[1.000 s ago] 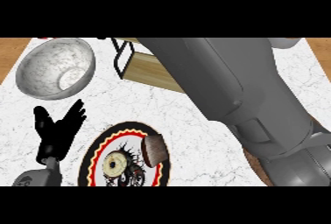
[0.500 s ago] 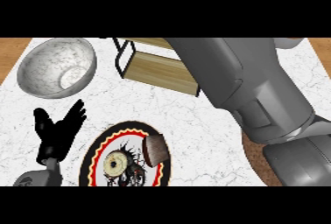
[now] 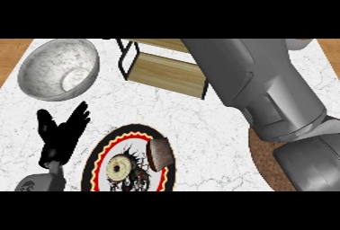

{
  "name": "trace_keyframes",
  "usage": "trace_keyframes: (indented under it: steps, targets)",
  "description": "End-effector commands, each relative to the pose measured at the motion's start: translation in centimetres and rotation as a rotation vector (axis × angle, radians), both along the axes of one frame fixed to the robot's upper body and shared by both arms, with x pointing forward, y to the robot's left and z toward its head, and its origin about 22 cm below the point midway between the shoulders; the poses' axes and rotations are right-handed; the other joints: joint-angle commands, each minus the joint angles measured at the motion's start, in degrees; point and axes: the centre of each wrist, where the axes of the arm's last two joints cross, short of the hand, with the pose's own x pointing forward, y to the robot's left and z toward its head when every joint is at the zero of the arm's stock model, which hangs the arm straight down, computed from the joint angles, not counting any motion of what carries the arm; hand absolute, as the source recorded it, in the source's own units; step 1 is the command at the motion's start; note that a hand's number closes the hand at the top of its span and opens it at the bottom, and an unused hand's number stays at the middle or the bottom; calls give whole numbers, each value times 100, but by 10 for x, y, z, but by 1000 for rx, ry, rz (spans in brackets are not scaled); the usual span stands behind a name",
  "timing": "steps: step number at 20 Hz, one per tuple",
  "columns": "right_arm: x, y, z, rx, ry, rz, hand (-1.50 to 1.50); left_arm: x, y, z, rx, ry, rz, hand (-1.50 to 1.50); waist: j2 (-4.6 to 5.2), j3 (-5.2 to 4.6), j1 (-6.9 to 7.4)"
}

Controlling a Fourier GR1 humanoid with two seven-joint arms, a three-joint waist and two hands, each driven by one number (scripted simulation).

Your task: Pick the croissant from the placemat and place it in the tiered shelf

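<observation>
The croissant, a dark brown wedge, lies on the right part of the round placemat, which has a black, red and yellow rim. The tiered shelf, with wooden boards in a black frame, stands at the back centre. My left hand is open with its fingers up, left of the placemat and apart from the croissant. My right forearm crosses the view from the lower right to the top edge, hiding the shelf's right side. The right hand itself does not show.
A grey speckled bowl stands at the back left, beside the shelf. The white marble counter ends at a brown wooden strip along the right edge.
My right forearm has swung to the right, uncovering more of the shelf's wooden boards. The left hand, croissant and bowl have not moved.
</observation>
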Motion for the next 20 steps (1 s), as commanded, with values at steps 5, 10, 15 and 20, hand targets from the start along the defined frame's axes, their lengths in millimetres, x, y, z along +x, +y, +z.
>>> trace_keyframes:
  steps: [5,10,15,20]
  targets:
    - [1,10,-11,-121,57,-1,150,-5,0,1,-13,33,0,0,-6,-18,20]
    - [2,-8,16,214,-85,-74,-150,5,-8,-5,-3,23,7,0,11,-17,-19]
    - [2,-13,12,385,-159,-62,-150,-10,1,-13,-5,37,8,0,-3,-14,-18]
    - [-3,-13,29,568,-246,-46,-150,-4,-1,-15,7,29,8,0,14,-15,-9]
